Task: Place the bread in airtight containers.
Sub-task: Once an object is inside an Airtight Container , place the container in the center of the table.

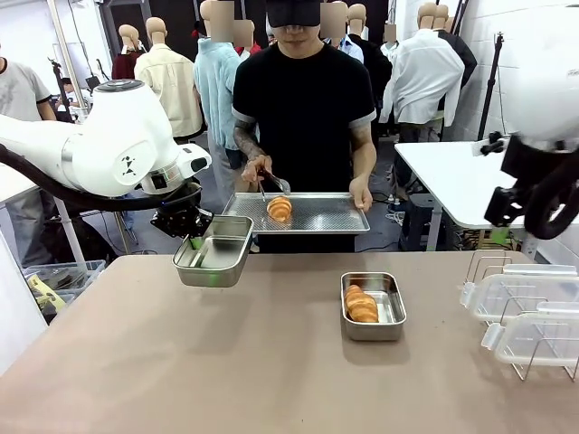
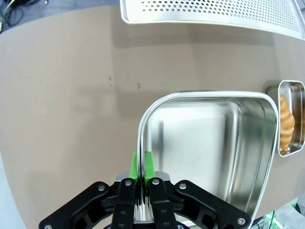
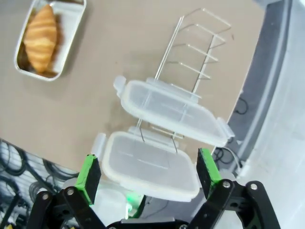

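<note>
Left: my left hand (image 2: 142,164) pinches the rim of the empty tin (image 2: 209,143), held over the table (image 2: 71,95).
Right: my right hand (image 3: 148,172) is spread, above two lids (image 3: 171,112) on a rack (image 3: 188,46).
Bread: one croissant (image 1: 362,305) lies in the second tin (image 1: 390,307) on the table; a second croissant (image 1: 280,209) on the person's tray (image 1: 326,215).

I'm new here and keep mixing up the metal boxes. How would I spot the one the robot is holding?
Start at the brown table and follow the white arm at its left side down to the left gripper. Clamped there by its rim is a small steel tin. It is empty, while the other tin near mid-table holds a croissant.
</note>
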Controlling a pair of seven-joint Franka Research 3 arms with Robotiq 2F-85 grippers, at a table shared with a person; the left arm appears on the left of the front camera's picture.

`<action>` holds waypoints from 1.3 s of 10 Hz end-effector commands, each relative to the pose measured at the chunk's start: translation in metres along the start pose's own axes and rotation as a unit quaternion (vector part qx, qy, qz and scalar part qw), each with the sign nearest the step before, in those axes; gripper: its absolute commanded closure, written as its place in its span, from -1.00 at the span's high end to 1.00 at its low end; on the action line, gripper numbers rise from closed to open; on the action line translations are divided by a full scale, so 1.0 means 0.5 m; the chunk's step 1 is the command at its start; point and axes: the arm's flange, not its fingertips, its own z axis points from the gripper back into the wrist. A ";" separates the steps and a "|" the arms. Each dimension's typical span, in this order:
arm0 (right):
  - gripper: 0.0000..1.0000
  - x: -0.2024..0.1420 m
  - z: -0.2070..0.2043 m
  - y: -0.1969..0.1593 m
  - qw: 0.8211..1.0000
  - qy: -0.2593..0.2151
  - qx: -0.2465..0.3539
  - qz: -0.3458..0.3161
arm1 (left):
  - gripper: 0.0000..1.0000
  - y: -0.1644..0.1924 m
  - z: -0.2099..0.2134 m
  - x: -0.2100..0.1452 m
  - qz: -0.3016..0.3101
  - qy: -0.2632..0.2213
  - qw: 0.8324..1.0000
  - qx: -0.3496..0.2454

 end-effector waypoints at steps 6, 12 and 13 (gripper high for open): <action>1.00 0.000 0.000 0.000 1.000 0.000 0.000 0.000 | -1.00 0.001 0.007 0.000 0.000 -0.003 1.000 -0.001; 1.00 0.000 0.000 0.000 1.000 0.000 0.000 0.000 | -1.00 0.001 0.007 0.000 0.000 -0.003 1.000 -0.001; 1.00 0.000 0.000 0.000 1.000 0.000 0.000 0.000 | -1.00 0.001 0.007 0.000 0.000 -0.003 1.000 -0.001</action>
